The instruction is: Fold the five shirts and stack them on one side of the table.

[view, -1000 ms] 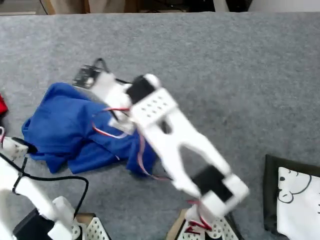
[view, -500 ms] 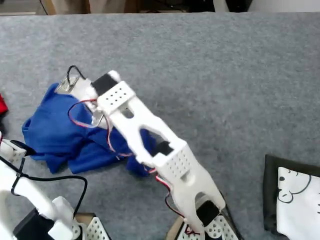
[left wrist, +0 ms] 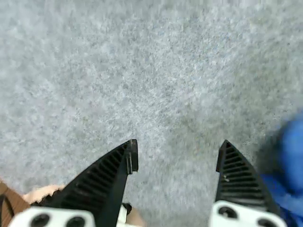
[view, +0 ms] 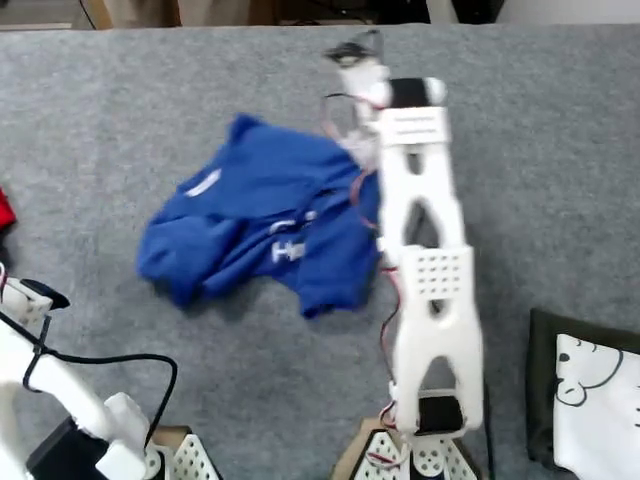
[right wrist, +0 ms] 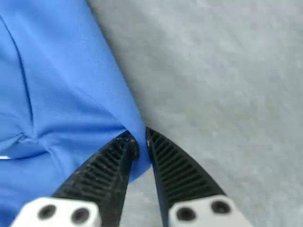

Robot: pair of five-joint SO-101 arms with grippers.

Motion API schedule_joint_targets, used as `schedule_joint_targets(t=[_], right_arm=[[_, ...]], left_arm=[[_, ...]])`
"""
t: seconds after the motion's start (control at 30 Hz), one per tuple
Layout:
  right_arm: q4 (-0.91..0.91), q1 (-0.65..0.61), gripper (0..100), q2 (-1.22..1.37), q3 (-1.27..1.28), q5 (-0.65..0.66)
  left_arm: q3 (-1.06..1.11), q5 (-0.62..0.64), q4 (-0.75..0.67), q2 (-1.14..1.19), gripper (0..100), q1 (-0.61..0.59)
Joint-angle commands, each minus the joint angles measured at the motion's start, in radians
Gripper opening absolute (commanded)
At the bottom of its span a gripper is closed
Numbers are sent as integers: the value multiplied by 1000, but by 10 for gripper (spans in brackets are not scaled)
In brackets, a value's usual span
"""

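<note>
Moved: right arm [view: 425, 250] swung from near-left to the far middle of the table [view: 550, 150], dragging the blue shirt [view: 270, 225] along.
Right gripper [right wrist: 140, 137]: my jaws nearly closed, pinching the shirt's edge.
Left gripper [left wrist: 179, 153]: my jaws spread wide, nothing between them, above gray table.
Blue shirt: mid-table, rumpled, partly spread, white lettering and a white neck label facing up.
Right edge: dark shirt [view: 585, 385] with white print, lying flat.
Left edge: red cloth [view: 4, 212], a sliver.
</note>
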Motion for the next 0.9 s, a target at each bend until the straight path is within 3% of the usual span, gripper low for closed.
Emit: schedule_joint_targets(t=[0.0,0.13,0.3,0.37,0.67,0.87], right_arm=[[5,153,5,27,-44,43],[34,229,25,93,-50,164],[124,179,306,25,-237,190],[123,114,362,-47,-289,189],[86,-361,288,-223,-56,187],[-35,-529,288,-122,53,187]], left_arm=[[18,-9,-51,-27,274,5],[25,-9,-55,-27,274,6],[17,-9,-55,-25,274,6],[17,-9,-55,-25,274,6],[17,-11,-55,-27,274,0],[25,-11,-55,-27,274,-2]])
